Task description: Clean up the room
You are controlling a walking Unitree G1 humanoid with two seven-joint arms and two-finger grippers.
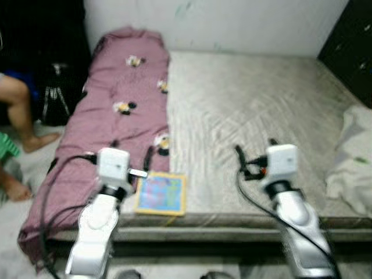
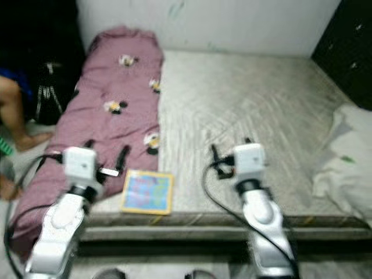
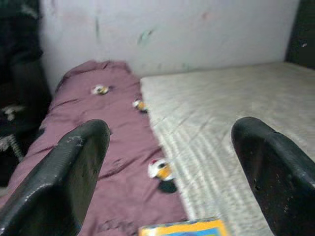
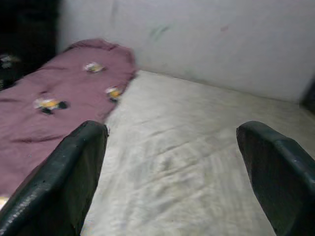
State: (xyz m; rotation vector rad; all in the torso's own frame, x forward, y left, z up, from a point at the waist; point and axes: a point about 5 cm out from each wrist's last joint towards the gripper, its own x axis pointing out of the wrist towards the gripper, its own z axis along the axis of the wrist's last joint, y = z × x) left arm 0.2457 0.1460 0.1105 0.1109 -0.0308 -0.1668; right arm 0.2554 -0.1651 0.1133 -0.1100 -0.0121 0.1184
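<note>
Two end effectors, left [image 1: 139,156] and right [image 1: 254,152], both spread and empty; I judge tidying barely begun, book [image 1: 161,193] at six o'clock on the bed [image 1: 250,99].

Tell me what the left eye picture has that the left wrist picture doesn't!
The left eye view has the right gripper over the mattress, a white cloth at the bed's right edge, and a person's legs on the left. The left wrist view has its own black fingers up close, spread apart. Both have the purple blanket, the grey mattress, the colourful book and the white wall.
</note>
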